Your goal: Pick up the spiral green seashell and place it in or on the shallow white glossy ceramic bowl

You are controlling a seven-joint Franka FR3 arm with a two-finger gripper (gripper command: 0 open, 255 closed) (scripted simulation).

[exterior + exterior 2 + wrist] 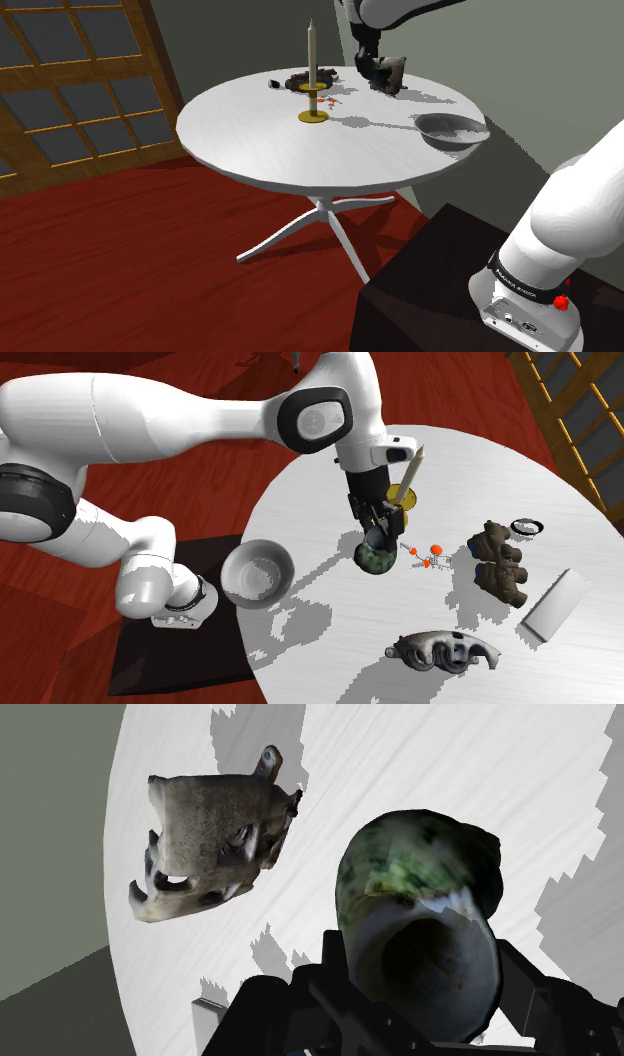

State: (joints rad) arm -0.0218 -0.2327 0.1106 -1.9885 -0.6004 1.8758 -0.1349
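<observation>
— So, what is the pincer (378, 544) doing?
— It is gripping the green, mottled spiral seashell (376, 559), clenched on it from both sides. In the wrist view the seashell's dark opening is facing the camera.
— Where is it hanging?
— Over the round white worktop (330, 652), apparently lifted clear, since its shadow is falling apart from it. It is hovering just beside the candle (411, 470), which is standing in a yellow holder (402, 495).
— And the bowl?
— The shallow grey-white bowl (257, 574) is sitting at the worktop's edge nearest the stand (150, 662), well apart from the seashell.
— Anything else nearby?
— A bone-coloured, skull-like piece (205, 844) is lying beyond the seashell, close to the worktop's rim.
</observation>
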